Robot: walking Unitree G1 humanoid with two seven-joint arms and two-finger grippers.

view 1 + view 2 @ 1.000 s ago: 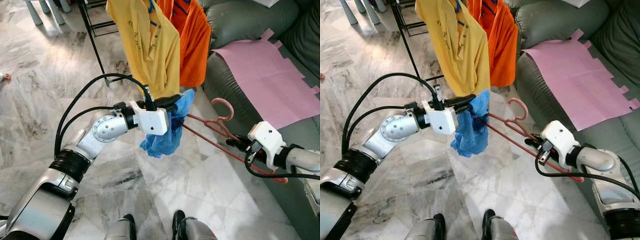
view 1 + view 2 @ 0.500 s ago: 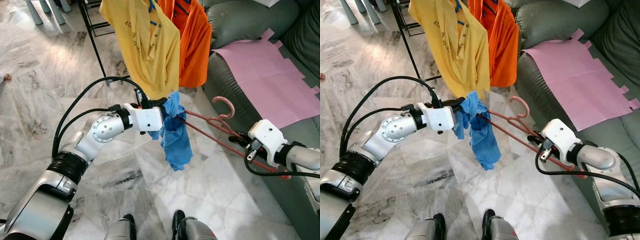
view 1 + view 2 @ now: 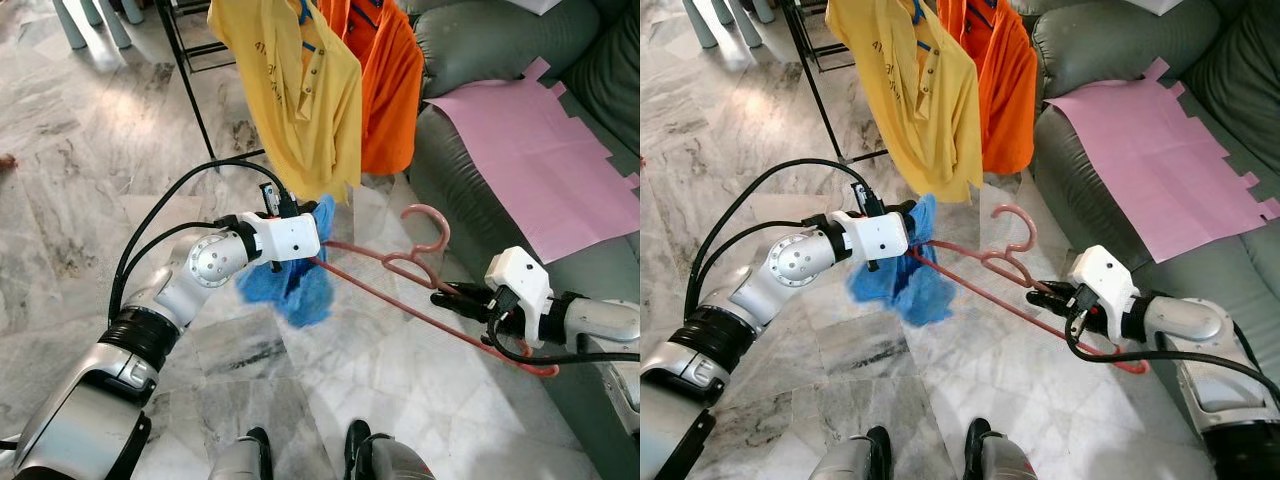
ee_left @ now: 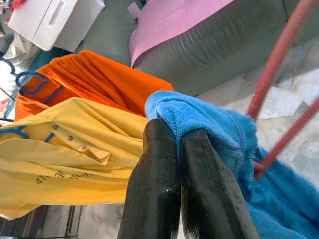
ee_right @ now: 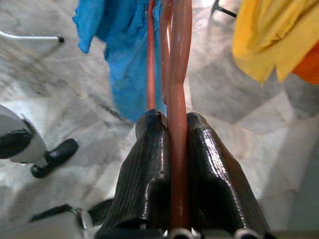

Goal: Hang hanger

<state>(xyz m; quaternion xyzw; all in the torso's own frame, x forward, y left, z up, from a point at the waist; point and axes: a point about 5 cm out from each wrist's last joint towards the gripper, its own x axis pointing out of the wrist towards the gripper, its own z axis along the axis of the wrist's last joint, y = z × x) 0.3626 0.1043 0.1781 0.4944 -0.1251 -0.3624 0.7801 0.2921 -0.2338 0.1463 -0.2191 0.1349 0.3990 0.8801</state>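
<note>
We see the pink hanger [image 3: 400,275] held in the air above the marble floor [image 3: 90,170], spanning the space between the two arms, with its hook [image 3: 428,222] curving upward near the sofa side. The right gripper [image 3: 1040,297] clamps the hanger's upper bar; in the right wrist view its two black fingers [image 5: 147,169] press against the bar from both sides, with no gap left. The left gripper [image 3: 318,212] is closed on a fold of the blue cloth [image 3: 290,285], which drapes over the far end of the hanger and hangs down in a bunch beneath the white wrist housing. In the left wrist view the fingertips [image 4: 159,164] sit tight together with the blue fabric pinched between them, and the hanger's thin bars cross just beside the cloth.

Behind the left gripper, a yellow polo shirt [image 3: 300,90] and an orange shirt [image 3: 385,80] hang side by side on a black rack [image 3: 190,75]; the hem of the yellow shirt reaches down just above the blue cloth. To the robot's right stands a grey sofa [image 3: 470,40] with a pink sheet [image 3: 530,150] spread over its seat. The robot's two feet [image 3: 305,445] show at the lower edge of the head views.
</note>
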